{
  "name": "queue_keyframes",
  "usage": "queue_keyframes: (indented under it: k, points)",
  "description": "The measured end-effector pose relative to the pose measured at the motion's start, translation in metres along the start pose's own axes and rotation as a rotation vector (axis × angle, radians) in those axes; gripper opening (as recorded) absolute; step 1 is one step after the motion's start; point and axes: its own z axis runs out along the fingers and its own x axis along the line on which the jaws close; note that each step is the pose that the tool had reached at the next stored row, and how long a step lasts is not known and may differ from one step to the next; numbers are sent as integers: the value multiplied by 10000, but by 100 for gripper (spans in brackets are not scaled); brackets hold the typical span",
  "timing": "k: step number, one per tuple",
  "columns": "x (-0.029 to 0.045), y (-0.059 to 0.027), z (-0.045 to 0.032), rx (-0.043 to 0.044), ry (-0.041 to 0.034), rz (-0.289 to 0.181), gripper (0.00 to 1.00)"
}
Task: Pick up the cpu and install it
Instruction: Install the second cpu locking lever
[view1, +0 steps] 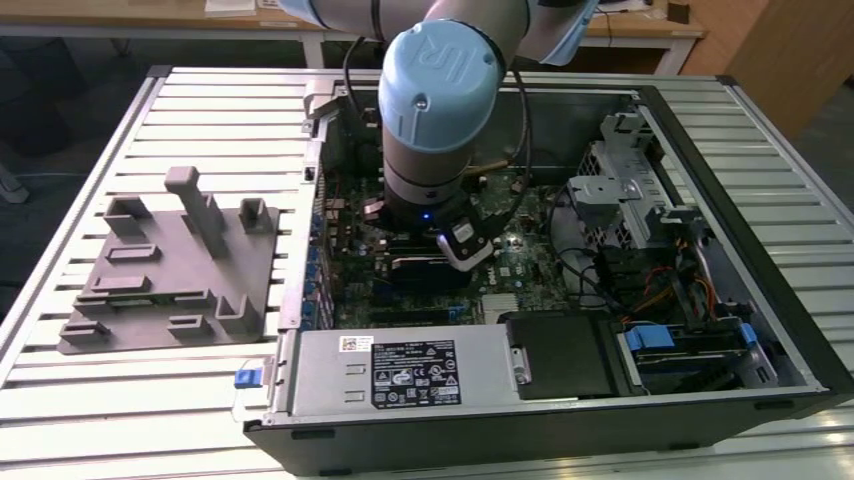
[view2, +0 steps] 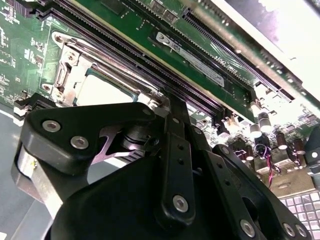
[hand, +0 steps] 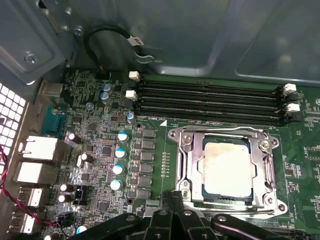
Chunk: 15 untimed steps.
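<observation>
**CPU sits in its socket, gripper just beside it**

Nearest the cameras is the gripper (hand: 172, 220), its black linkage crowding the foreground in both wrist views. The fingers (hand: 175, 200) look drawn together into one narrow black bar, with nothing visible between them; their tips are cut off from sight, so I judge them pressed together and empty rather than certain of it.

Just beyond the fingertips, in the first wrist view, lies the cpu (hand: 225, 169): one square, pale-metal chip resting flat inside the socket frame (hand: 187, 150) on the motherboard (hand: 100, 150). The chip is square, so it has no long axis to speak of; its edges run parallel to the frame. It lies ahead of the fingers and slightly off to one side, near but not touching. As I read it, the chip is already placed.

Beyond the socket run four long memory slots (hand: 210, 102), side by side and parallel to the chip's far edge, all empty.

In the exterior view the single arm (view1: 434, 110) reaches down into the open computer case (view1: 787, 330), which rests on a slatted table (view1: 80, 150). One grey fixture block (view1: 174, 270) stands on the exterior view's left.
</observation>
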Motion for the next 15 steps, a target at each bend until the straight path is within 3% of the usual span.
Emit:
queue_keyframes:
  k: [15]
  points:
    - [-3,79,-213,1,1,0,11]
